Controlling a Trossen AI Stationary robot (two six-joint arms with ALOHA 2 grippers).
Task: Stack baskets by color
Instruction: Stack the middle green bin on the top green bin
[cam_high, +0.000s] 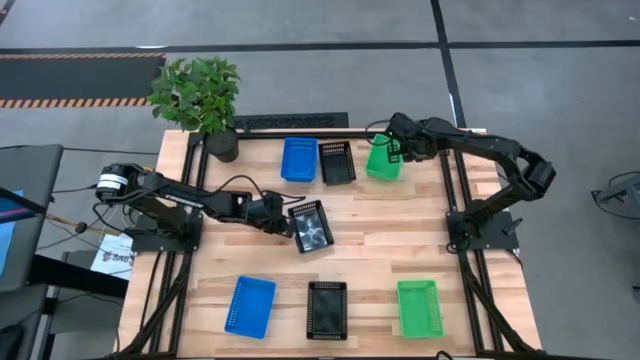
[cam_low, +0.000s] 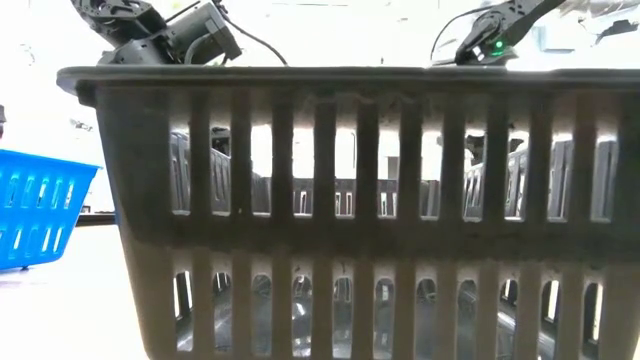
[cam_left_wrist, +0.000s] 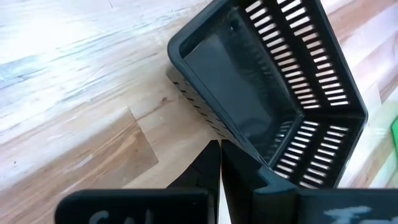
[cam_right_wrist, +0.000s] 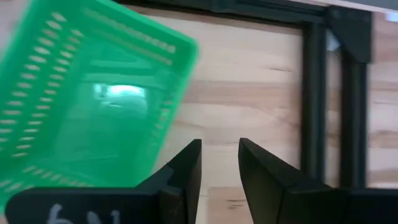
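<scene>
One black basket (cam_high: 311, 226) found mid-surface, its near rim beside the shut left gripper (cam_high: 283, 225), long axis aslant, far-row black basket (cam_high: 336, 162) lying beyond; right gripper (cam_right_wrist: 219, 163) part-open, empty beside green basket (cam_right_wrist: 93, 99).

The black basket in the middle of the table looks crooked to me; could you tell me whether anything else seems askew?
That black basket sits skewed to the table edges, its rim beside the left pincer. The green basket by the right pincer also looks tilted. The near blue basket is askew too; the rest lie roughly square in two rows.
</scene>
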